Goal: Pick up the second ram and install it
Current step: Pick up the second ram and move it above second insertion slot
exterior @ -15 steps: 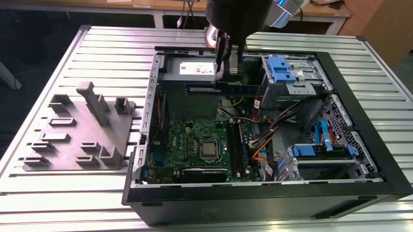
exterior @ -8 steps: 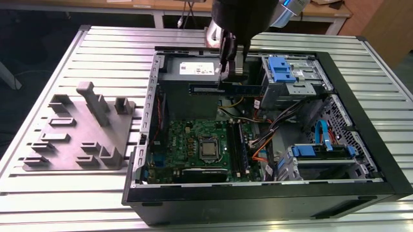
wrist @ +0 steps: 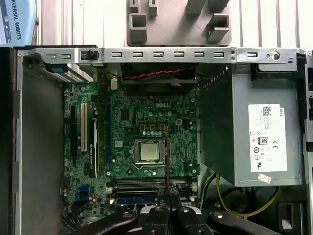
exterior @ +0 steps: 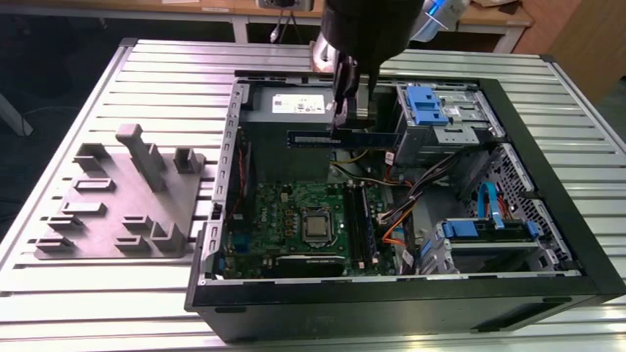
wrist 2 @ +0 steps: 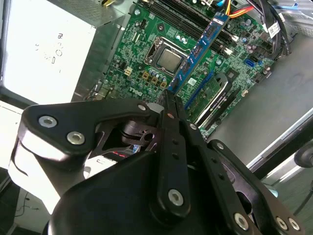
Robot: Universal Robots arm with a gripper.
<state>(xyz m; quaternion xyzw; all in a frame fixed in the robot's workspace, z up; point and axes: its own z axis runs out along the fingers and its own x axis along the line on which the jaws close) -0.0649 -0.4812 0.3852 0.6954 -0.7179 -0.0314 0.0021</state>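
The second ram point(exterior: 372, 138) is a long thin strip with a row of chips, and it hangs level above the open computer case. My gripper point(exterior: 344, 125) is shut on it near its middle, coming down from above. In the second wrist view the ram point(wrist 2: 198, 51) juts out from the gripper point(wrist 2: 168, 99) over the green motherboard point(wrist 2: 146, 54). The first wrist view shows the ram point(wrist: 167, 156) edge-on, in front of the gripper point(wrist: 167, 195), above the processor socket point(wrist: 148, 151) and the black memory slots point(wrist: 142, 184). A blue strip point(wrist: 136, 199) lies along one slot.
A grey fixture with upright blocks point(exterior: 127, 198) stands on the slatted table at the exterior view's left. Inside the case point(exterior: 411, 293) are the power supply point(exterior: 293, 106), blue-latched drive cages point(exterior: 440, 110) and loose cables point(exterior: 401, 213) beside the motherboard point(exterior: 293, 220).
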